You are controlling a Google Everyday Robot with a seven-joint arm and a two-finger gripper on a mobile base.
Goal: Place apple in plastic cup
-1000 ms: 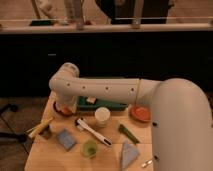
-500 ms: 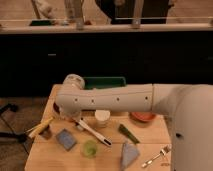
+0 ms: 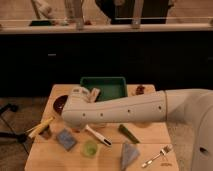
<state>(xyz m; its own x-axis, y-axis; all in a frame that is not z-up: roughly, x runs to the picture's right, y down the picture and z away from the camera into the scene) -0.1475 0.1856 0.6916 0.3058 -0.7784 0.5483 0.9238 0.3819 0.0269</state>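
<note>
Hiding jaws, arm (image 3: 125,109) near translucent green plastic cup (image 3: 90,148)

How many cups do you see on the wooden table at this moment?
1: the translucent light-green plastic cup, near the table's front edge. The white arm may hide others; its gripper is near the blue-grey sponge.

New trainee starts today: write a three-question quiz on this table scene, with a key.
1. True or false: the plastic cup stands inside the green tray.
2. The fork lies: A) at the lower right of the view, B) in the tray, C) under the cup.
3. Fill in: the shut gripper is beside the blue-grey ____.
Key: 1 false; 2 A; 3 sponge.
</note>
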